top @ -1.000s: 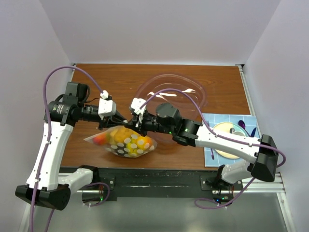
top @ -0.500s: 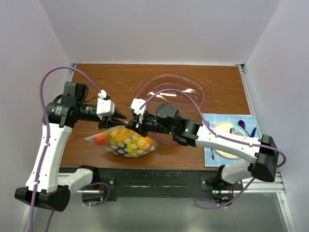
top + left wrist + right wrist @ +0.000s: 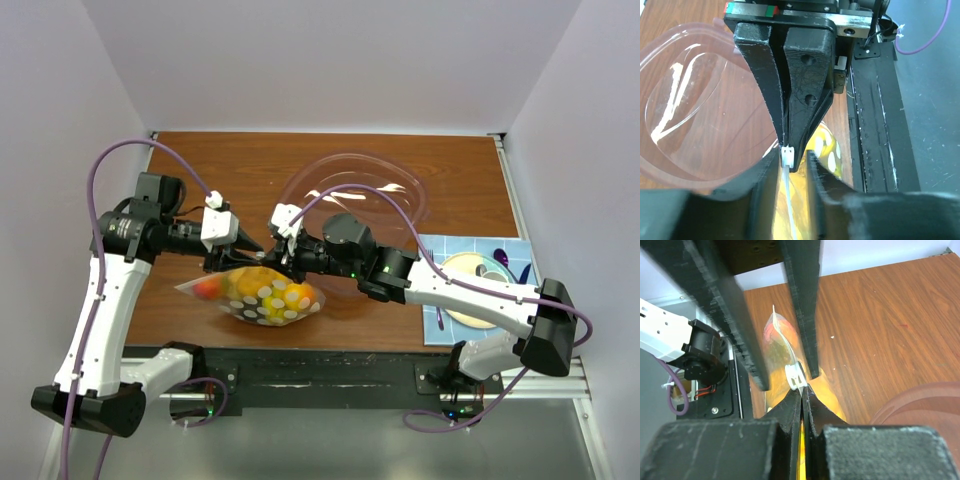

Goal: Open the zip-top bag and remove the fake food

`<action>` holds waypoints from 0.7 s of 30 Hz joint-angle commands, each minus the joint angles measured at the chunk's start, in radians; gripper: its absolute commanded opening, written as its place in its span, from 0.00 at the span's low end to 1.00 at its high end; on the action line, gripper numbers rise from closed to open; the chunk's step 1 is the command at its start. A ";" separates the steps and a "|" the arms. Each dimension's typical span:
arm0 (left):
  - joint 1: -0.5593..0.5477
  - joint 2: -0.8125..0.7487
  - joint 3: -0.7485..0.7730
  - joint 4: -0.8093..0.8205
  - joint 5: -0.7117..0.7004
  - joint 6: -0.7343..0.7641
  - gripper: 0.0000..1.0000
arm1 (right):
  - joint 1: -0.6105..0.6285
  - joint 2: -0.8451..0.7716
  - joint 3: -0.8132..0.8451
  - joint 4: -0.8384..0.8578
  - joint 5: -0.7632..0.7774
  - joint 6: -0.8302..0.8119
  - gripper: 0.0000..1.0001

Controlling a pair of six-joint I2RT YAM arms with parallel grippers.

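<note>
right end effector [image 3: 802,395] is clenching floppy, slippery zip-top bag [image 3: 255,300] rim; left end effector [image 3: 791,155], released, is straddling white slider [image 3: 794,376], likely the firmest hold.

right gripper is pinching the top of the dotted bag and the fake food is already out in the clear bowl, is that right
One thing is off: the fake food is inside the zip-top bag, not out in the clear bowl, as the top external view shows. The right gripper is pinching the bag's top edge.
</note>
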State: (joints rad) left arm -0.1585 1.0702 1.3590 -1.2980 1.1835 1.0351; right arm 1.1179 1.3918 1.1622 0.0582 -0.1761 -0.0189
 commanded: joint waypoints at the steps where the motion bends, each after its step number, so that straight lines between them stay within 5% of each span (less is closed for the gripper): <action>1: -0.003 0.016 0.005 0.017 0.041 0.011 0.23 | -0.004 -0.024 0.042 0.022 -0.017 0.011 0.00; 10: -0.004 0.020 -0.024 0.028 0.039 0.019 0.15 | -0.006 -0.031 0.047 0.009 -0.004 0.007 0.00; 21: -0.003 0.053 -0.006 -0.017 -0.125 0.059 0.10 | -0.038 -0.204 -0.073 0.052 0.158 0.011 0.00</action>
State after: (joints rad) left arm -0.1604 1.1019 1.3369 -1.2800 1.1450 1.0580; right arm 1.1004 1.3151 1.1202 0.0231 -0.1162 -0.0177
